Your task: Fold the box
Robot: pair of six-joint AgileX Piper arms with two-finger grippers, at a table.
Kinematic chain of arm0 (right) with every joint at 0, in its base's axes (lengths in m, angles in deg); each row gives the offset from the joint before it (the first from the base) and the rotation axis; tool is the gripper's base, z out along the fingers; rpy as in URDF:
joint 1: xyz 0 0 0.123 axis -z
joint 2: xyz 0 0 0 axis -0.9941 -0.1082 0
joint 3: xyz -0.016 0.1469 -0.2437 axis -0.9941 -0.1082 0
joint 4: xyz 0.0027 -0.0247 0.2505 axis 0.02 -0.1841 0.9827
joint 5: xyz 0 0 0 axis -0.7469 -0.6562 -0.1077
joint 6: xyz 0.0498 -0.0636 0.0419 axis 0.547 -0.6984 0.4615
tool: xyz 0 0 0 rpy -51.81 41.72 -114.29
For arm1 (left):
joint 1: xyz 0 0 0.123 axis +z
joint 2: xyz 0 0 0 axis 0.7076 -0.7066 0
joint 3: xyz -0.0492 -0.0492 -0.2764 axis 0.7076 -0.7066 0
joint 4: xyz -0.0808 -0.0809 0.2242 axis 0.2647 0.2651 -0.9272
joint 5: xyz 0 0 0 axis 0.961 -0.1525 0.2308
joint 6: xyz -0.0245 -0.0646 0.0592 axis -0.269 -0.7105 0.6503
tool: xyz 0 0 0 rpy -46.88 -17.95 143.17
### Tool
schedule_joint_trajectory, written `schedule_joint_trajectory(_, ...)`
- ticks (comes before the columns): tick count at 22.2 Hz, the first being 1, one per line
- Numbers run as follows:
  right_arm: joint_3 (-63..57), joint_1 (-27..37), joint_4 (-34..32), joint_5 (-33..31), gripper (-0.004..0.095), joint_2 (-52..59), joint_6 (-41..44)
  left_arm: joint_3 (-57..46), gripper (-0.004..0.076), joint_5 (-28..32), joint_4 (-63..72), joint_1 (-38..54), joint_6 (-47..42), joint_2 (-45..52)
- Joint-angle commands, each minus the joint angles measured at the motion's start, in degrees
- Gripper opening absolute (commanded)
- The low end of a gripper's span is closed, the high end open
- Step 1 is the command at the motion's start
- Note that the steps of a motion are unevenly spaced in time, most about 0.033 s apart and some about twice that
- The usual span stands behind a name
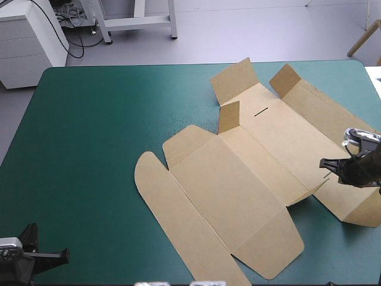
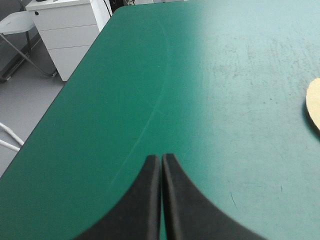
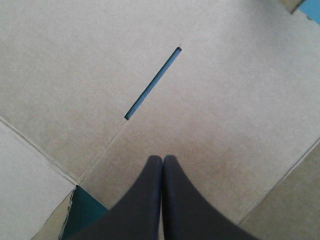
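High view. Item: box (image 1: 238, 179), one cut sheet of brown board, lying almost flat on the right half of the worktop (image 1: 89, 149), which has a teal-green cover. Three short flaps (image 1: 235, 80) stand raised at its far end; a long rounded flap (image 1: 172, 220) lies flat at the near left.

Right claw (image 1: 326, 162): black fingers together, empty, over the sheet's right panel, just beside a narrow slot (image 3: 152, 82). Whether it touches the board cannot be told.

Left claw (image 2: 161, 160): fingers together, empty, at the worktop's near left corner, well apart from the box.

Handling, as judged: light, stiff between creases, hinging readily along scored lines. Smooth, and likely to slide on the cover if pushed unpinned.

Hold: a free edge, such as a raised far flap or the rounded flap's rim. Flat panels offer no pinch.
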Motion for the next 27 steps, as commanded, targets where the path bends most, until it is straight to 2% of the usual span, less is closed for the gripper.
schedule_joint_trajectory(1, 1.67, 0.42, 0.36, 1.92, -0.0019, 1.51, -0.24, 1.44, -0.001, 4.45, 0.07, -0.26, -0.13, 0.35)
schedule_joint_trajectory(21, 1.67, 0.42, 0.13, 2.62, 0.0002, 1.51, -0.7, 1.44, -0.001, 4.33, -0.03, -0.26, -0.13, 0.35)
schedule_joint_trajectory(23, 2.92, 0.42, 0.13, 0.37, -0.0012, 1.51, -0.7, 1.44, -0.001, 4.33, -0.03, -0.26, -0.13, 0.35)
schedule_joint_trajectory(27, 9.14, 0.42, 0.85, -8.03, -0.0019, 2.27, -0.47, 1.44, -0.001, 4.33, -0.03, -0.26, -0.13, 0.35)
